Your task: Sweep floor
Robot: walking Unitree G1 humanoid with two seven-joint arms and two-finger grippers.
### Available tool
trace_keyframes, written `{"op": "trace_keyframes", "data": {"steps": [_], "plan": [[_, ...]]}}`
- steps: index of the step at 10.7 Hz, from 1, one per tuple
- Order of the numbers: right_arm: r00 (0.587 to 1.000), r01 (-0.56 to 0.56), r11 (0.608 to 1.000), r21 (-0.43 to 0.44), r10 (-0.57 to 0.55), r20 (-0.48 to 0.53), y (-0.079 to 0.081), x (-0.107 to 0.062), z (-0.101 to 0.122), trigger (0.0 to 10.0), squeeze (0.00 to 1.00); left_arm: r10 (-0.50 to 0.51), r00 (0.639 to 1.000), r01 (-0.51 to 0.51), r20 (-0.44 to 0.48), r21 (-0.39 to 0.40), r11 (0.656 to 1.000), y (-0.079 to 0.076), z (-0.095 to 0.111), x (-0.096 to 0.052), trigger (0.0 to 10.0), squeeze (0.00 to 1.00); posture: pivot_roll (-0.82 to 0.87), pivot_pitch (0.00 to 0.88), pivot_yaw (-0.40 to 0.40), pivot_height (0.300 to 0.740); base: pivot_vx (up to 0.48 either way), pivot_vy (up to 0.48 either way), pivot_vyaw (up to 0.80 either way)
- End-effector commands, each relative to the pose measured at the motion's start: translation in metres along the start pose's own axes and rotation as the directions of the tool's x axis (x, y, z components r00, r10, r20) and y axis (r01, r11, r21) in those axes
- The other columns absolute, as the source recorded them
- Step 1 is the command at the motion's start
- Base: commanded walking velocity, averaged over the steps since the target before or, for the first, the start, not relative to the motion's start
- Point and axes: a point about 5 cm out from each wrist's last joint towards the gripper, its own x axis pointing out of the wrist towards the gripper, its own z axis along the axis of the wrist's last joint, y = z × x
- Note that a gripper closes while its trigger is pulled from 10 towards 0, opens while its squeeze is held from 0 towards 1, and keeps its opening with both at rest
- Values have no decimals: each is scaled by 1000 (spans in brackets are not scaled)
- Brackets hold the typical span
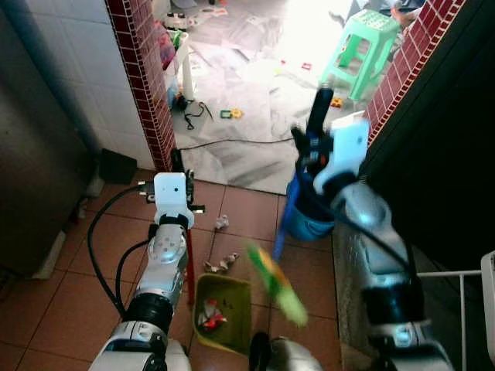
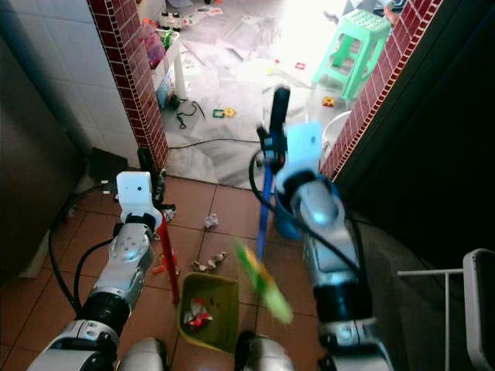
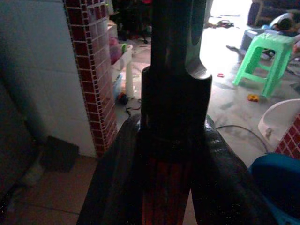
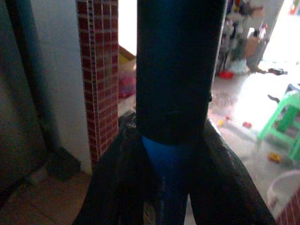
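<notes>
My right gripper point(image 1: 311, 147) has its fingers clamped around the blue broom handle point(image 1: 283, 224), which runs down and toward my left from the grip to the green bristles point(image 1: 277, 284) just beside the yellow-green dustpan point(image 1: 223, 313); my left gripper point(image 1: 179, 166) is pinched on the dustpan's red handle point(image 1: 189, 263), which stands near upright. In the right eye view the crumpled paper scraps point(image 2: 209, 261) lie on the tiles just beyond the dustpan, between the two handles, so I judge the coming stroke must sweep the bristles to my left, toward the pan's open right side. In the left wrist view my fingers point(image 3: 117, 183) press on either side of the red shaft point(image 3: 165, 187). In the right wrist view my fingers point(image 4: 119, 183) close on the blue shaft point(image 4: 168, 164) just below its black grip point(image 4: 176, 65).
</notes>
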Motion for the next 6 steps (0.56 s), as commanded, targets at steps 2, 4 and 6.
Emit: {"op": "trace_keyframes", "data": {"steps": [2,4,6], "plan": [[1000,22,999,-26,-22,8,1,-5,-4,10000,0,-27,998,30,62,-48,998,-6,15,0,10000,0,-51,105,-61,740,0,0,0],[997,68,994,-82,-71,-24,-1,-15,-14,10000,0,-32,991,42,132,-77,996,-1,36,-2,10000,0,-43,113,-70,740,0,0,0],[993,90,985,-150,-100,-61,-2,-22,-19,10000,0,-29,972,59,232,-124,991,11,72,-7,10000,0,-46,105,-82,740,0,0,0]]}}
